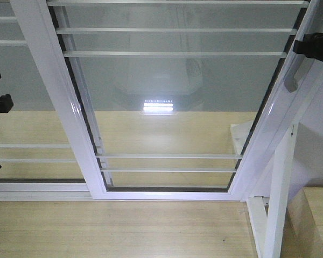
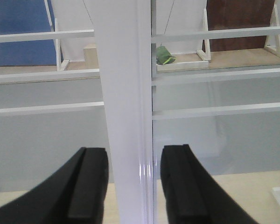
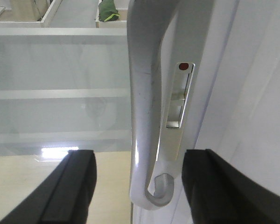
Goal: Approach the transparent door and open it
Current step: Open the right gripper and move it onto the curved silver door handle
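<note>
Wood floor (image 1: 124,231); transparent door (image 1: 167,107) white-framed, barred, curved grey handle (image 3: 147,93).

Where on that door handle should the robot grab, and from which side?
The handle's long middle bar, approached straight from the front: it stands off the frame, leaving a gap, and the right gripper is open but still short of it.

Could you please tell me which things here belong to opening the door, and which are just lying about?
Job in hand: transparent door; its curved handle; right claw, open, not yet around the handle; left claw, open.
Lying about: green object beyond the glass; white support brace.
</note>
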